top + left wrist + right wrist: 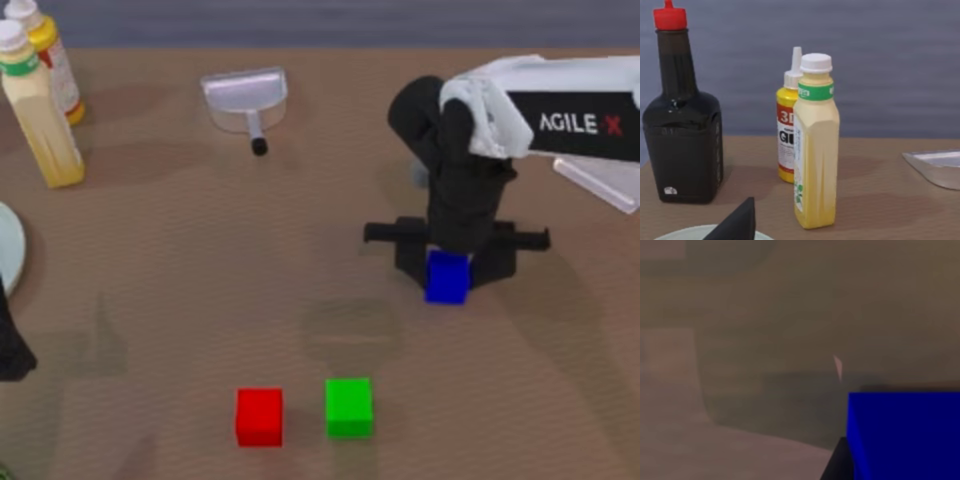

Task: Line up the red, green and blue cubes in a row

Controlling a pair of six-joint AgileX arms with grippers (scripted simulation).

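Note:
My right gripper (pixel 447 272) is shut on the blue cube (pixel 446 277) to the right of the table's middle, and the cube seems held above the surface. That cube fills the right wrist view's corner (pixel 905 435) beside one dark finger (pixel 837 465). Near the front edge, the red cube (pixel 259 416) and the green cube (pixel 349 407) sit side by side a small gap apart, red to the left. They lie nearer the front and further left than the blue cube. My left gripper (pixel 10 350) is parked at the table's left edge, open and holding nothing.
A cream sauce bottle (pixel 40 110) and a yellow bottle (pixel 50 55) stand at the back left. A black bottle (pixel 682 135) stands beside them. A grey dustpan (pixel 245 100) lies at the back centre. A pale plate (pixel 8 245) pokes in at the left edge.

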